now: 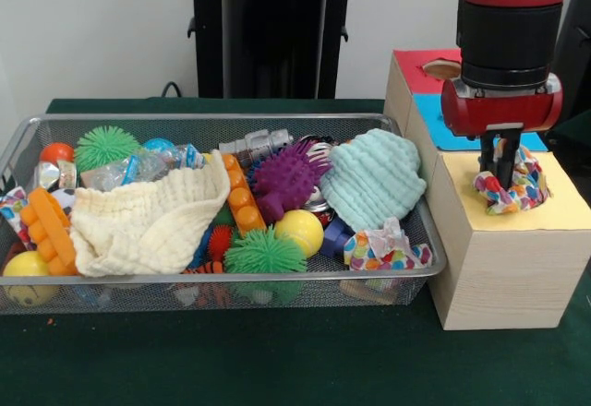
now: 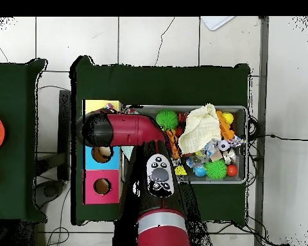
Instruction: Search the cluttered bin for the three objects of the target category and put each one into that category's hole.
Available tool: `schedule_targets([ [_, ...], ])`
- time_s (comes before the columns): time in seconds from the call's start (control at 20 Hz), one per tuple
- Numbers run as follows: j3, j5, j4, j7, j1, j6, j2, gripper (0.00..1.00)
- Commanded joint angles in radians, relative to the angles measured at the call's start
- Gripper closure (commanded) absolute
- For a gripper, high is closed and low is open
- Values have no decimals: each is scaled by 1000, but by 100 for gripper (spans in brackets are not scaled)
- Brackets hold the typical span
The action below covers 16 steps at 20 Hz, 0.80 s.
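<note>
My gripper [image 1: 499, 177] hangs over the yellow top [image 1: 565, 208] of the wooden box, at the right of the front view. Its fingers stand close together, shut on a dotted white cloth [image 1: 524, 189] that is bunched on the yellow top. The cloth covers the hole. A second dotted cloth [image 1: 386, 249] lies in the near right corner of the wire-mesh bin [image 1: 222, 281]. A small dotted piece [image 1: 11, 210] shows at the bin's left end. In the overhead view my arm [image 2: 128, 128] covers the gripper and most of the yellow top [image 2: 104, 106].
The bin also holds a cream knit cloth [image 1: 148, 226], a mint knit cloth [image 1: 374, 177], spiky balls, a yellow ball [image 1: 299, 231], orange blocks and bottles. The blue-topped box [image 2: 102, 154] and the red-topped box [image 2: 102, 186] stand behind the yellow one.
</note>
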Motion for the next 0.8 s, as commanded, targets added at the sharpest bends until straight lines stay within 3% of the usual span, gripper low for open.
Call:
schedule_targets([
  [0.05, 43, 48, 124, 213, 32, 61, 52, 100],
  [0.8, 42, 90, 128, 217, 58, 6, 77, 100],
])
